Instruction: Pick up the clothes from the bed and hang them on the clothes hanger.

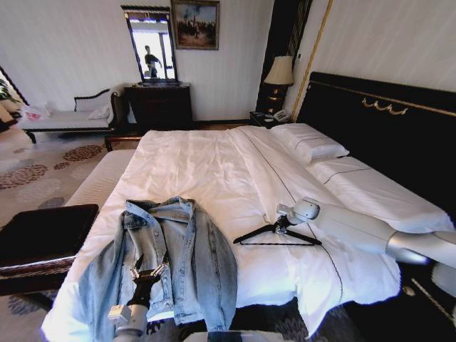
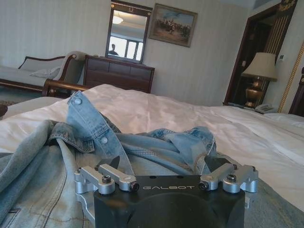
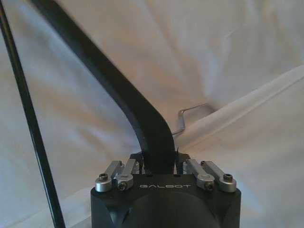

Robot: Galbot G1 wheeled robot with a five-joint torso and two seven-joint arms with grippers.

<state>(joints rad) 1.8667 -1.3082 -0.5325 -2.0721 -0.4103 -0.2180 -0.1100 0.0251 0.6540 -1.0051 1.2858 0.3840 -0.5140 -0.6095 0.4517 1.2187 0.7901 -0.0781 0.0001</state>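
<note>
The light-blue denim clothes (image 1: 174,260) lie spread, collar away from me, on the near left corner of the bed (image 1: 214,160). My left gripper (image 1: 150,269) hovers just over the jacket's front, open, its fingers spread wide with nothing between them; in the left wrist view it (image 2: 164,166) faces the rumpled collar (image 2: 95,128). The black clothes hanger (image 1: 276,239) lies on the sheet right of the jacket. My right gripper (image 1: 282,225) is closing on it near the neck; the right wrist view shows the hanger's arm (image 3: 137,114) between the gripper's fingers, with its silver hook (image 3: 194,113) against the sheet.
White pillows (image 1: 310,142) and a black headboard (image 1: 385,117) line the bed's right side. A black bench (image 1: 43,235) stands close by the bed's left edge. Farther back are a chaise (image 1: 64,117), a dark dresser (image 1: 160,105) with a mirror, and a lamp (image 1: 279,73).
</note>
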